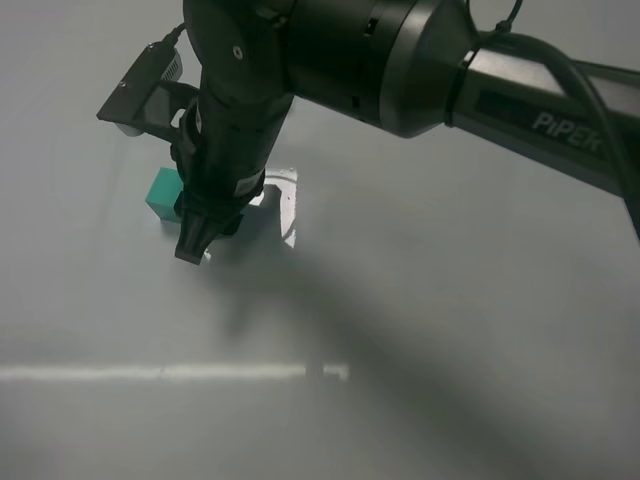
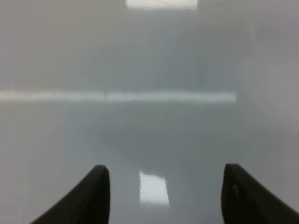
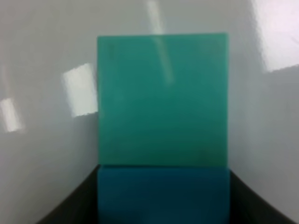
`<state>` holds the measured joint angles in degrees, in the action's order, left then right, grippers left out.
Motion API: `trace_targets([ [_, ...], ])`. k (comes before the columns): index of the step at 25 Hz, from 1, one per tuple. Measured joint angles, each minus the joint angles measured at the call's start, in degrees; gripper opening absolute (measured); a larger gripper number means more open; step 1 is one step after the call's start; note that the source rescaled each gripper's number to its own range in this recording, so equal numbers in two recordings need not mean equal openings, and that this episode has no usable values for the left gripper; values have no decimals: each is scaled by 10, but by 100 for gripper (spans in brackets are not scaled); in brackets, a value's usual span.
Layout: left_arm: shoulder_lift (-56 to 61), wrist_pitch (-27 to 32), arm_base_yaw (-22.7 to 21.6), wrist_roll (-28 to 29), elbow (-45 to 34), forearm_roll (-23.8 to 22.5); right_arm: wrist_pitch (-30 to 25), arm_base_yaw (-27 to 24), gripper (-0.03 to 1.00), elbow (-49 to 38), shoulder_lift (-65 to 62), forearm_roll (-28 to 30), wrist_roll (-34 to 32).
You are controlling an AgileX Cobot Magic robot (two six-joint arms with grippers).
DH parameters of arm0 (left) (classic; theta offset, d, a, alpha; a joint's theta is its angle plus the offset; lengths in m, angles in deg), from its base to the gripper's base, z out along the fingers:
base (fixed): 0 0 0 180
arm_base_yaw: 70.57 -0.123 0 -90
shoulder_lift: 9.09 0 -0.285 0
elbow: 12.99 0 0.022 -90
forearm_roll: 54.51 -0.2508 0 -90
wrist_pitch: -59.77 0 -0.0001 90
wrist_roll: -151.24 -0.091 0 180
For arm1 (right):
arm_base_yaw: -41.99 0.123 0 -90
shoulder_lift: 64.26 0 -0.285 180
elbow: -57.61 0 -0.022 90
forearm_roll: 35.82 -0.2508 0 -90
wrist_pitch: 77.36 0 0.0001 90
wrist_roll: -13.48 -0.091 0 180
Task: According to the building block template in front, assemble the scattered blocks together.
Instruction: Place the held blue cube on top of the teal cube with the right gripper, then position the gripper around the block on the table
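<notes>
1. Exterior high view.
   - Tabletop: plain pale grey and glossy, with a bright light strip reflected toward the near edge.
   - Right arm: black, and it reaches across from the right side to the left part of the table.
   - Right gripper: points steeply down, tips at or just above the surface.
   - Teal-green cube: sits on the table just beside the gripper, on the side toward the left edge.
   - The arm hides the gripper's contents here.
   - The left arm is out of shot.

2. Left wrist view.
   - Left gripper: released, the two dark fingers spread wide with only bare tabletop between them.
   - The same reflected light strip crosses the surface ahead.

3. Right wrist view.
   - Right gripper: grasping, with a dark finger pressed on each side of the cyan-blue cube.
   - Teal-green cube: lies directly beyond the blue one, touching it face to face, side edges flush in one line.
   - Both rest on the glossy tabletop.
</notes>
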<state>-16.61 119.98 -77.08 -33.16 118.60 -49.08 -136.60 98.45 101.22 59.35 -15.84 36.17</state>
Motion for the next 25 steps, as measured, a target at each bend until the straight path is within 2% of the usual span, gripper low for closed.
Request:
trace_targets([
  [3,0,0,0,0,0,0,0,0,72,1,0,-6,0],
  [4,0,0,0,0,0,0,0,0,84,2,0,-9,0],
  [5,0,0,0,0,0,0,0,0,91,3,-1,-11,0],
  [7,0,0,0,0,0,0,-1,1,98,7,-1,-11,0],
  [14,0,0,0,0,0,0,34,9,100,22,-3,-22,-3],
  [20,0,0,0,0,0,1,42,9,99,22,-2,-23,-15],
  [25,0,0,0,0,0,1,33,9,87,22,6,-20,-18],
])
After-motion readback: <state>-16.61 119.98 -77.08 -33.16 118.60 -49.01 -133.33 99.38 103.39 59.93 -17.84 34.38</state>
